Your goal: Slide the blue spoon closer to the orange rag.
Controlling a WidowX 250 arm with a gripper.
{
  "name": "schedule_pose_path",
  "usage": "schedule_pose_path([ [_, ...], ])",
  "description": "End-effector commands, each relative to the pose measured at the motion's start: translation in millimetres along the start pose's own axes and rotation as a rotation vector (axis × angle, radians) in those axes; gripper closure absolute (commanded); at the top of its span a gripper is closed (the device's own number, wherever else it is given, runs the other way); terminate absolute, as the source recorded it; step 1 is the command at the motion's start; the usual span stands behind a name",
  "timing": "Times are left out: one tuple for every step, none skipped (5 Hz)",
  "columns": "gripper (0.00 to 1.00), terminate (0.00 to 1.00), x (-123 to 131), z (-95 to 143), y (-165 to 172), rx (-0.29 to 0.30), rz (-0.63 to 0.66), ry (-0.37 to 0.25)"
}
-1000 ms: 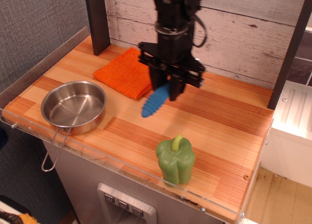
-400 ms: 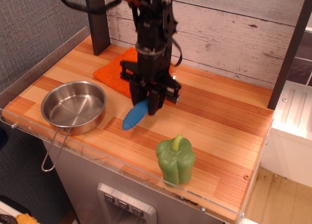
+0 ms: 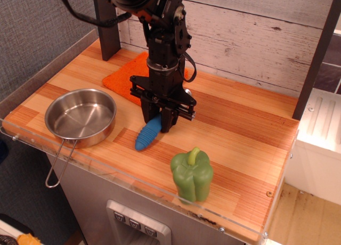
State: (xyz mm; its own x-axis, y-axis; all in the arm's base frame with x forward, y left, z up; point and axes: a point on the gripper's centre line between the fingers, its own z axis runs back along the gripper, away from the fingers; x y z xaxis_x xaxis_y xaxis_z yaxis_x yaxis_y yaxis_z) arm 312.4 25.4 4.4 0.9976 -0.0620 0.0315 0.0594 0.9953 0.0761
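Note:
The blue spoon (image 3: 147, 135) shows its ribbed blue handle, sticking out down-left from under my gripper; part of its metal bowl shows behind the gripper, on the right. The handle's free end rests low on the wooden counter. My gripper (image 3: 160, 119) points straight down and is shut on the handle's upper end. The orange rag (image 3: 126, 78) lies flat behind and left of the gripper, partly hidden by the arm. The spoon lies just in front of the rag's near corner.
A steel pan (image 3: 80, 116) with a wire handle sits at the counter's front left. A green pepper (image 3: 192, 176) stands near the front edge, right of the spoon. A dark post (image 3: 106, 21) stands at the back left, and a wooden wall runs behind.
My gripper has carried the spoon left, from right of the rag to in front of it. It has then come down, and the handle now lies low on the counter.

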Motion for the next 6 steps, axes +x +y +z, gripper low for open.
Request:
schedule_pose_path([
  [0.0,0.0,1.1,31.0,-6.3,0.019,0.003,-0.09],
  [0.0,0.0,0.9,78.4,-5.8,-0.001,-0.025,-0.174],
  [0.0,0.0,-5.5,123.1,-6.7,-0.054,-0.027,-0.23],
  [0.0,0.0,-11.9,137.9,-8.4,-0.106,-0.037,-0.23],
  [0.0,0.0,-17.7,138.1,-4.3,-0.105,-0.047,-0.212],
  [0.0,0.0,-21.4,138.1,5.0,-0.083,-0.079,-0.171],
])
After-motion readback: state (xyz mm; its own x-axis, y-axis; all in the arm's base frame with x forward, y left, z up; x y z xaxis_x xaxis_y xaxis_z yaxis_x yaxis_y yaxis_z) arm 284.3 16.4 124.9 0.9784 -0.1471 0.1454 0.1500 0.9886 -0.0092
